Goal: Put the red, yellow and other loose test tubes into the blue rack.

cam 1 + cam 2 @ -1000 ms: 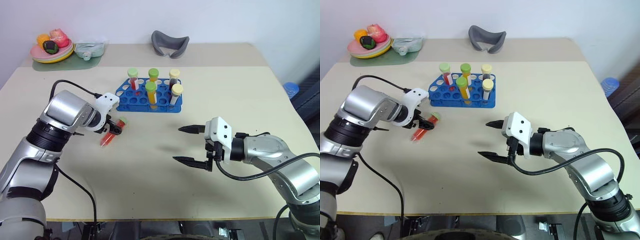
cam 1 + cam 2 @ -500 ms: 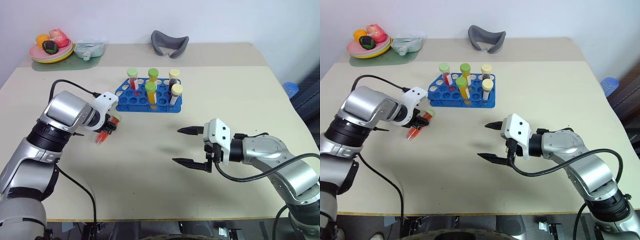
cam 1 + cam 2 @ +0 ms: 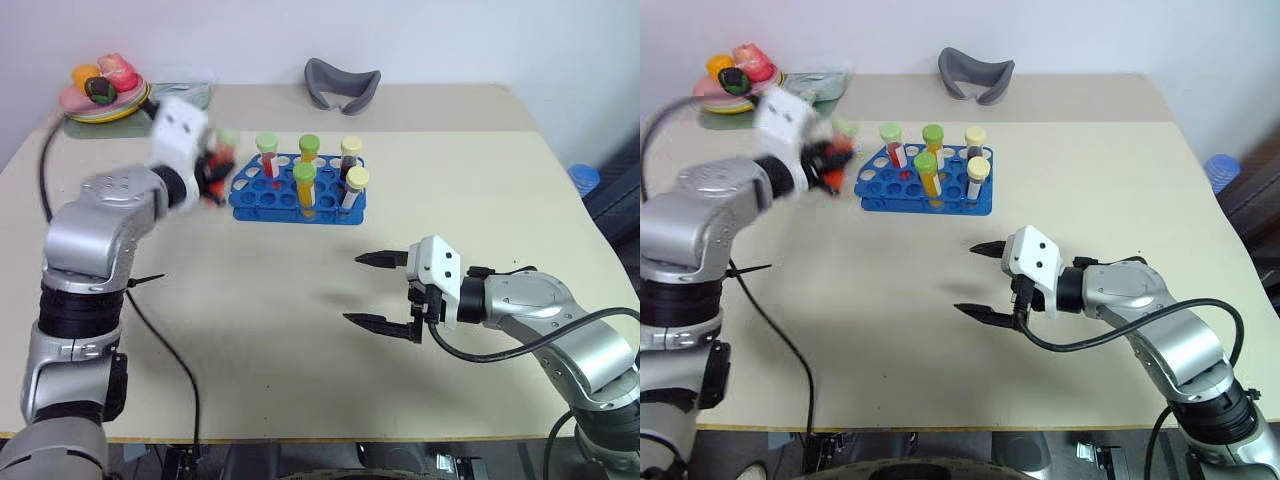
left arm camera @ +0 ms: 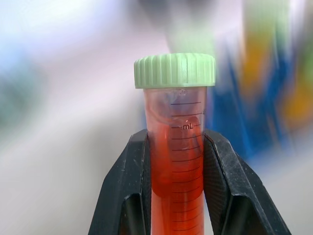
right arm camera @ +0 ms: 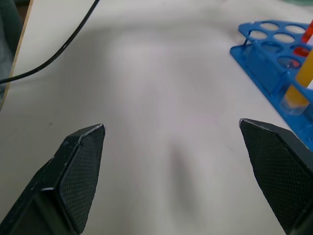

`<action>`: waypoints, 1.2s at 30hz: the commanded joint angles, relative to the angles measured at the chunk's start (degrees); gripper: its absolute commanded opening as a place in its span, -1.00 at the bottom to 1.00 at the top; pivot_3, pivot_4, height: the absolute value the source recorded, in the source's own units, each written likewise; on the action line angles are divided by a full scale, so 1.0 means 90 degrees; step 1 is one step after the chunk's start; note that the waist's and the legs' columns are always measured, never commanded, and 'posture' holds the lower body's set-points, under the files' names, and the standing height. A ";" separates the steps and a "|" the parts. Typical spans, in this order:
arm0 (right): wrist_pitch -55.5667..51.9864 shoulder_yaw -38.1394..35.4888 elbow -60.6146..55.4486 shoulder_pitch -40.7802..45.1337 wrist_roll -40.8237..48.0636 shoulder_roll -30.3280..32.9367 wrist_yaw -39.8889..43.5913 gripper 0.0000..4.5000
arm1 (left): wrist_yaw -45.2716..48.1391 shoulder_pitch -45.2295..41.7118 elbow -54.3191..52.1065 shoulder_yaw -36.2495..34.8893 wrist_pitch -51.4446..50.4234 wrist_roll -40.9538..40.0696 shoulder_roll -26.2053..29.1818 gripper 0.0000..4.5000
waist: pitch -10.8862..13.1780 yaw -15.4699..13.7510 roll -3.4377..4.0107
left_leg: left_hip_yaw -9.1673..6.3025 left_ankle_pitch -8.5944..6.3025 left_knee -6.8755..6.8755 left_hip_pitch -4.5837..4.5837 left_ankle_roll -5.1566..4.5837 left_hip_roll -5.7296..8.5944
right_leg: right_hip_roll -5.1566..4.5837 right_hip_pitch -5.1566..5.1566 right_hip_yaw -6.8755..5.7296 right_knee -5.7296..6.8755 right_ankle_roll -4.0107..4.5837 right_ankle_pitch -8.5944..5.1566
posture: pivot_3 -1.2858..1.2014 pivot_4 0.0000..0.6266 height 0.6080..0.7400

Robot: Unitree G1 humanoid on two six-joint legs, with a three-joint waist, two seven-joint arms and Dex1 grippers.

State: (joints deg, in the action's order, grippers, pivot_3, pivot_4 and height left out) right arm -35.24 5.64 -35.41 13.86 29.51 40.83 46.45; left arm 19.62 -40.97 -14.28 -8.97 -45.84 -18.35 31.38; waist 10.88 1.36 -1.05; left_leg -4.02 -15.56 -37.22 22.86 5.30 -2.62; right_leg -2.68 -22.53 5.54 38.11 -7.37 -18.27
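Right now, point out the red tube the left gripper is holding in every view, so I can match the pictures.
Left eye view: the red tube sits blurred in the left gripper, just left of the blue rack.
Right eye view: same spot, left of the rack's end.
Left wrist view: the tube stands between the two black fingers, green cap up.
Right wrist view: not in it.
Shared landmark: the blue rack.

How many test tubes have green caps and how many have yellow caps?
Green-capped test tubes: 4 (3 standing in the blue rack, 1 held in the left end effector)
Yellow-capped test tubes: 2 (both standing in the rack)
Total: 6
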 commanded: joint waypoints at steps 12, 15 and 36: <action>0.0228 -0.0128 0.0270 0.0136 -0.0230 -0.0429 -0.0451 1.00 | -0.0902 0.1139 0.1057 0.0576 0.4194 0.1074 -0.2214 -0.65 | -0.0001 -0.0041 0.0000 | -0.0001 -0.0012 0.0001 0.0001 -0.0022 0.0002 | 0.0004 -0.0004 0.0000 0.0002 0.0000 0.0001 | 0.03 -0.52 1.00; 0.0220 -0.0166 0.0255 0.0107 -0.0250 -0.0469 -0.0537 1.00 | -0.0928 0.1391 0.1561 0.0732 0.5125 0.1413 -0.2285 -0.65 | -0.0002 -0.0034 0.0001 | -0.0001 -0.0016 0.0002 -0.0004 -0.0030 0.0001 | 0.0005 -0.0002 0.0000 0.0003 0.0000 0.0001 | 0.03 -0.52 1.00; 0.0242 -0.0117 0.0232 0.0105 -0.0271 -0.0531 -0.0660 1.00 | -0.0874 0.0612 0.4389 0.0721 0.7168 0.1586 -0.2803 -0.65 | -0.0002 -0.0048 0.0001 | -0.0002 -0.0017 0.0003 -0.0011 -0.0031 0.0003 | 0.0007 0.0005 -0.0001 0.0003 -0.0001 0.0001 | 0.03 -0.52 1.00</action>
State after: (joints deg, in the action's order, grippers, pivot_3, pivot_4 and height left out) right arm -34.07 5.44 -32.12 14.54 27.16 36.52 40.71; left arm 11.85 -34.53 25.03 -2.48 16.70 -4.26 6.40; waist 10.87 0.93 -1.04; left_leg -4.04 -15.72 -37.19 22.76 5.02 -2.60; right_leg -2.62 -22.49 5.53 38.13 -7.38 -18.26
